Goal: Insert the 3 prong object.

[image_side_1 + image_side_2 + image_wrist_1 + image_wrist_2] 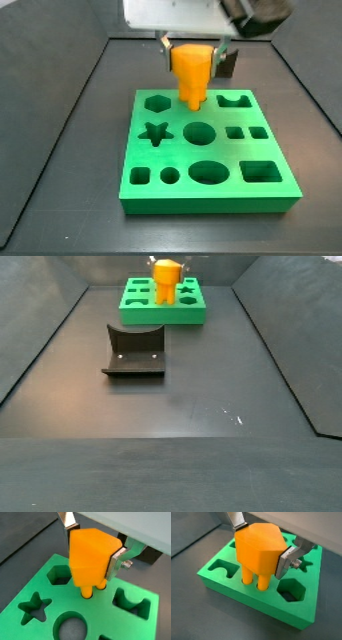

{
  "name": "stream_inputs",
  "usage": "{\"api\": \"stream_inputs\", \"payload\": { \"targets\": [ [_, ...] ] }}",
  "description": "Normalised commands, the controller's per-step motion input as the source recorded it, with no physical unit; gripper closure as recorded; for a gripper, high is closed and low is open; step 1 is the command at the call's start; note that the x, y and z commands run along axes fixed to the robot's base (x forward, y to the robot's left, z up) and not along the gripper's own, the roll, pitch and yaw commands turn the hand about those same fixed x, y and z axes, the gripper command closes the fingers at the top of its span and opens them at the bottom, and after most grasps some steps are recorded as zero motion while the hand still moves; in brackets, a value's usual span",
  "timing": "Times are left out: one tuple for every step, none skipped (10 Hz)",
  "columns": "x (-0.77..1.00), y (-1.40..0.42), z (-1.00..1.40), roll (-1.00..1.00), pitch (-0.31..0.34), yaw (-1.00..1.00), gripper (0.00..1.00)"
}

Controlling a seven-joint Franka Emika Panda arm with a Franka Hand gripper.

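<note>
The 3 prong object (pixel 91 554) is an orange blocky piece with round prongs pointing down. My gripper (pixel 90 554) is shut on its body, with one silver finger (pixel 115 561) on each side. It also shows in a wrist view (pixel 256 552). Its prong tips reach into holes in the top of the green board (pixel 133 624) between the hexagon hole (pixel 59 574) and a notched hole (pixel 130 602). In a side view the piece (pixel 193 70) stands upright at the board's far edge (pixel 201 150). In a side view the piece (pixel 166 278) and board (pixel 163 306) are far away.
The board has a star hole (pixel 156 132), round hole (pixel 199 132), oval and square holes. A dark grey curved block (pixel 135 351) lies on the black floor in front of the board. Dark walls rise on both sides of the floor.
</note>
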Motion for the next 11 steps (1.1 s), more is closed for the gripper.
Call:
{"api": "stream_inputs", "payload": {
  "targets": [
    [-0.07,0.0,-0.24,0.03,0.0,-0.05,1.0],
    [0.0,0.0,-0.22,0.04,0.0,0.0,1.0],
    [0.13,0.0,-0.21,0.01,0.029,0.02,1.0],
    [0.07,0.0,0.0,0.03,0.057,0.0,1.0],
    [0.01,0.0,0.0,0.01,0.009,-0.01,1.0],
    [0.17,0.0,-0.17,0.0,0.204,0.0,1.0],
    [0.6,-0.03,-0.19,0.06,0.497,0.0,1.0],
    [0.47,-0.08,-0.21,0.12,0.431,-0.01,1.0],
    [0.45,-0.05,-0.23,0.1,0.427,-0.01,1.0],
    [0.34,0.0,-0.34,0.0,0.369,0.0,1.0],
    [0.0,0.0,-0.09,0.0,0.009,0.0,1.0]
  ]
}}
